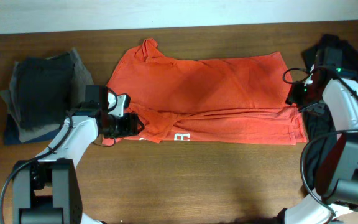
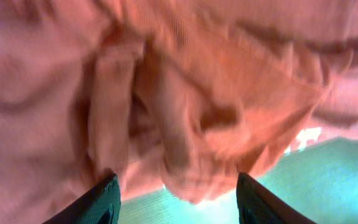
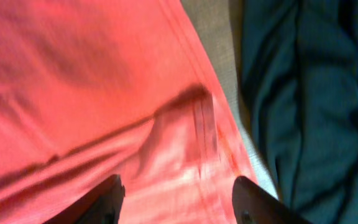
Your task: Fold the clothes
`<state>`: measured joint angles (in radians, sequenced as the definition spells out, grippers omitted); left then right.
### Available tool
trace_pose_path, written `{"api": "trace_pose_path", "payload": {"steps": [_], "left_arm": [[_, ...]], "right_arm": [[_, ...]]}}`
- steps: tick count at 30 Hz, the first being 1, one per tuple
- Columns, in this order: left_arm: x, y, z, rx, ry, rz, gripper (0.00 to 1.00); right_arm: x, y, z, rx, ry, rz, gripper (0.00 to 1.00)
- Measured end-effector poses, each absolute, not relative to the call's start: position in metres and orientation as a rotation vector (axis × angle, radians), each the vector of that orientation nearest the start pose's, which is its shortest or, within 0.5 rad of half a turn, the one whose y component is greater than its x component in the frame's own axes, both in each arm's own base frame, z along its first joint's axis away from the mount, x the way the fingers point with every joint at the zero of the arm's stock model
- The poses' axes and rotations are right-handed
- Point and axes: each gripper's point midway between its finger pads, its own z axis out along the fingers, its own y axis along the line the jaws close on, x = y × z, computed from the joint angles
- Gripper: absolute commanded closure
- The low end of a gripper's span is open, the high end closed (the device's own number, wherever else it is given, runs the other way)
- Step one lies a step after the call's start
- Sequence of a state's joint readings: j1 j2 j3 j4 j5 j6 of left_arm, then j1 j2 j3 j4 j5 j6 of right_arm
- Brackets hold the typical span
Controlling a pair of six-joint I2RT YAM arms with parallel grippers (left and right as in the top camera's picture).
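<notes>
Wooden counter [image 1: 185,180] carries the red-orange T-shirt [image 1: 216,93] spread centrally, near edge doubled over. Left end effector [image 1: 129,123] and right end effector [image 1: 294,94] sit at opposite ends, fingers wide, gripping nothing, probably stationed for an even fold.

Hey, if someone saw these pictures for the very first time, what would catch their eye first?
The bright red-orange T-shirt, spread across the middle of the wooden table. Then the two arms flanking it: the left gripper at its lower left edge and the right gripper at its right edge, both open. A pile of dark clothes sits at the table's left end.
</notes>
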<state>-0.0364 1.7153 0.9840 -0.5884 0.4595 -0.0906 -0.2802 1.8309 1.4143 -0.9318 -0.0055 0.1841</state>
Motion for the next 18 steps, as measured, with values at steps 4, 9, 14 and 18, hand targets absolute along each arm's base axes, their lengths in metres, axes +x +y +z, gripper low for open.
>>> {"api": "trace_pose_path", "payload": {"steps": [4, 9, 14, 18], "left_arm": [[0.328, -0.091, 0.034, 0.024, 2.863, -0.701, 0.4], [0.327, -0.101, 0.035, 0.08, 2.861, -0.705, 0.41], [0.323, -0.113, 0.033, 0.148, 2.872, -0.674, 0.41], [0.321, -0.116, 0.03, 0.176, 2.885, -0.629, 0.41]], "right_arm": [[0.358, -0.102, 0.083, 0.687, 2.912, -0.003, 0.35], [0.347, -0.099, 0.074, 0.698, 2.951, 0.0, 0.35], [0.342, -0.097, 0.07, 0.701, 2.968, 0.002, 0.35], [0.342, -0.097, 0.07, 0.701, 2.968, 0.002, 0.34]]}}
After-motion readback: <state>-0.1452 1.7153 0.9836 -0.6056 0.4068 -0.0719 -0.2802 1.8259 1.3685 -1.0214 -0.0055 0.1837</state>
